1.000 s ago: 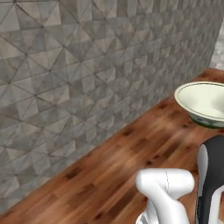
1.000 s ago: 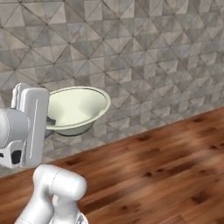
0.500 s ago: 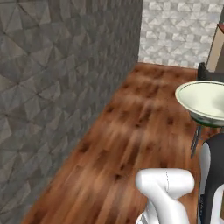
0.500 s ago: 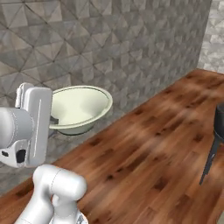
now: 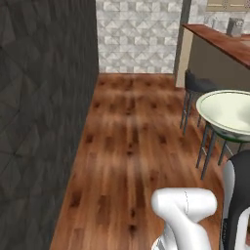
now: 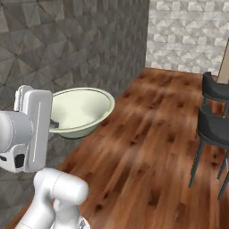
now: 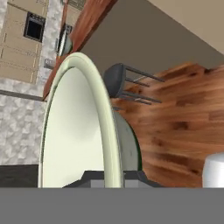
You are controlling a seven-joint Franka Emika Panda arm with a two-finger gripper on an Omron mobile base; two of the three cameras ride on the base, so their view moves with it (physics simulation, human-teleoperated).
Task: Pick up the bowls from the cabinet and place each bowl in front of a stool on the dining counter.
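A: Item one, the gripper [image 7: 114, 178]: we record it clenched on the rim of a bowl [image 7: 76, 131], the near edge pinched between the finger tips at the bottom of the hand view.

B: Bowl's place?

A: Carried in the air, off any surface. In the left base view the bowl [image 5: 228, 113] hangs over the stools [image 5: 197, 87]; in the right base view the bowl [image 6: 79, 109] sits level beside the white hand, above the wooden floor [image 6: 147, 147].

B: Item two, destination?

A: The desk [image 5: 222, 40], reddish-brown top over a plain beige half-wall, ahead and to the right, well apart from the bowl. Two black stools [image 6: 214, 117] stand along it.

B: Hazards?

A: We judge the rim-only hold the weak point: a wide shallow bowl gripped at one edge could swing or slip if the base turns sharply. The desk's edge stands higher than the stool backs, so a low approach could knock the bowl's underside on it.

B: Room?

A: Open floor down the middle; the dark tiled wall [image 5: 44, 122] closes the left side.
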